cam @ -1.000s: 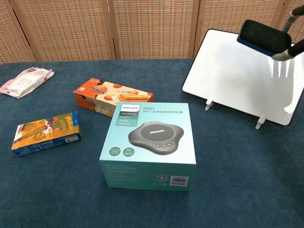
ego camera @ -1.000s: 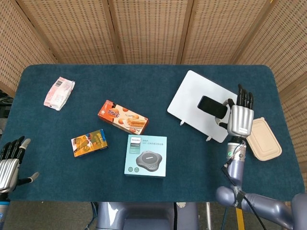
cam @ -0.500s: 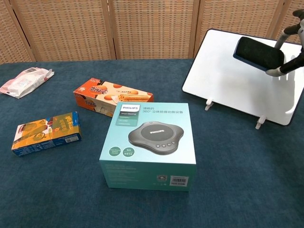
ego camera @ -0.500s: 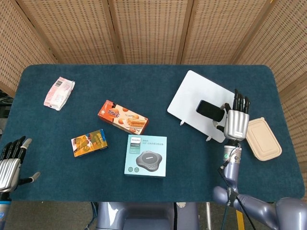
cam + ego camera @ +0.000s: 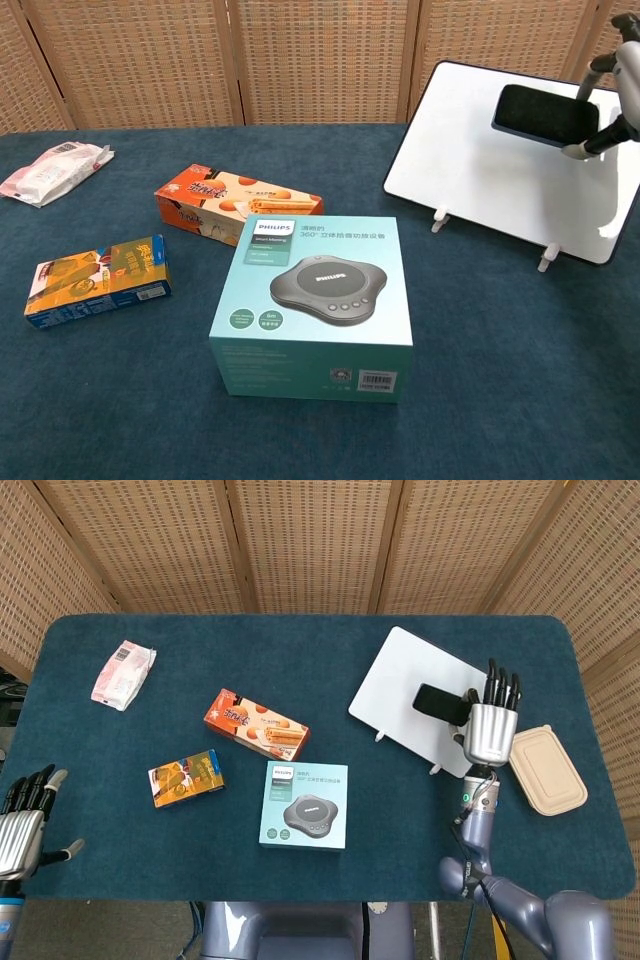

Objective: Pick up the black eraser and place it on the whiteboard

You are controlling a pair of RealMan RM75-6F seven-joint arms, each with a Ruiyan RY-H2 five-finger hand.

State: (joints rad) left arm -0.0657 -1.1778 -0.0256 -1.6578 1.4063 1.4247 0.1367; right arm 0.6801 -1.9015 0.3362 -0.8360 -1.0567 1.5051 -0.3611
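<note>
Right hand (image 5: 489, 729) holds the black eraser (image 5: 439, 702) by one end, over the whiteboard (image 5: 400, 685); whether they touch, I cannot tell. Left hand (image 5: 22, 825) rests at the table (image 5: 300, 650) corner, fingers spread, holding nothing.

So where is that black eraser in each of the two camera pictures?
Head view: the black eraser is right of centre, over the whiteboard, at the right hand.
Chest view: the black eraser is upper right, in front of the whiteboard.
Shared landmark: the Philips box.
</note>
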